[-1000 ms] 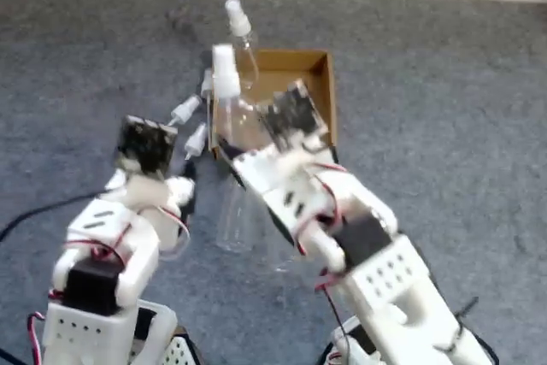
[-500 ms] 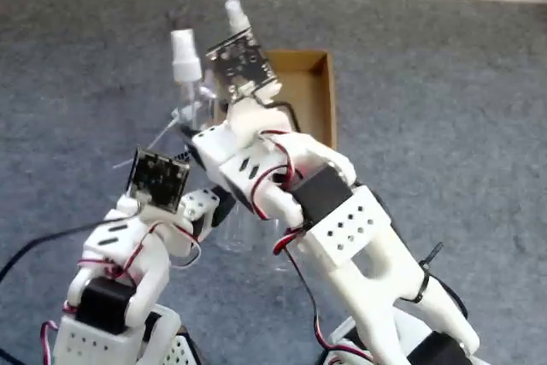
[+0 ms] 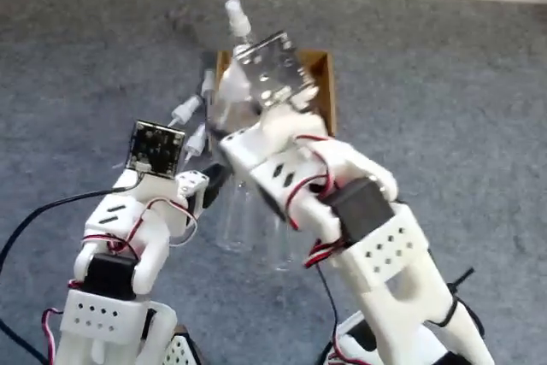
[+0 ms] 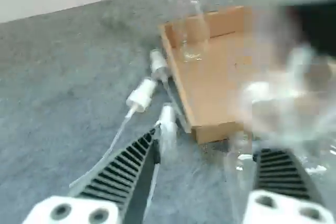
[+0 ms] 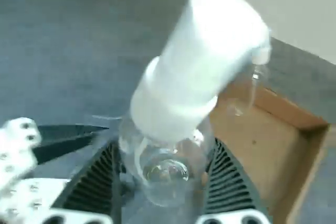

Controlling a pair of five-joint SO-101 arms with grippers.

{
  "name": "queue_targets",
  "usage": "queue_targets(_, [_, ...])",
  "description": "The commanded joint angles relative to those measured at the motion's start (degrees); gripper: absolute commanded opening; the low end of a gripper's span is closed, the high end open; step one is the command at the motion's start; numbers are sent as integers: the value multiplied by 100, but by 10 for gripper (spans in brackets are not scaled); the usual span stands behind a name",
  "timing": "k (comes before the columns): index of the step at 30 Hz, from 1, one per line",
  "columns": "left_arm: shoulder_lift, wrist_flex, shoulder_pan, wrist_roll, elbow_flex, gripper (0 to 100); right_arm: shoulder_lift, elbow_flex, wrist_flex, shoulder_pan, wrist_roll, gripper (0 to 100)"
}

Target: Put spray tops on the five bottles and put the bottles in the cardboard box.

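My right gripper (image 5: pixel 160 184) is shut on a clear bottle (image 5: pixel 167 174) that carries a white spray top (image 5: pixel 202 66). In the high view the right gripper (image 3: pixel 241 110) holds this bottle (image 3: pixel 229 91) tilted at the near left corner of the cardboard box (image 3: pixel 323 83). A second capped bottle (image 3: pixel 239 27) stands upright in the box's far left corner. My left gripper (image 4: pixel 205 171) is open low over the carpet, near a loose spray top (image 4: pixel 168 121) and a bare bottle (image 4: pixel 239 156). Two uncapped bottles (image 3: pixel 235 215) lie between the arms.
Loose spray tops (image 3: pixel 185 111) (image 3: pixel 197 138) lie on the grey carpet left of the box, and another (image 3: pixel 208 83) leans at its left wall. The left arm's camera board (image 3: pixel 157 148) is beside them. Open carpet stretches to the right of the box.
The right arm swung the capped bottle out to the left, then back toward the box's left edge. The left arm shifted slightly forward and right.
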Motion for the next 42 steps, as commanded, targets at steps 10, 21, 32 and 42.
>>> queue_targets(10, [-532, -167, -769, -26, 514, 135, 2237, -75, -2844, 1833, 431, 3])
queue_targets(21, [-1349, -176, -927, -26, 963, 43, 4497, -681, -4242, 1982, 413, 3])
queue_targets(32, [-1402, -149, -919, -26, 963, 42, 5666, -1868, -4242, 2176, 413, 3])
queue_targets(42, [-1402, -149, -919, -26, 963, 42, 6202, -2185, -4259, 2246, 404, 3])
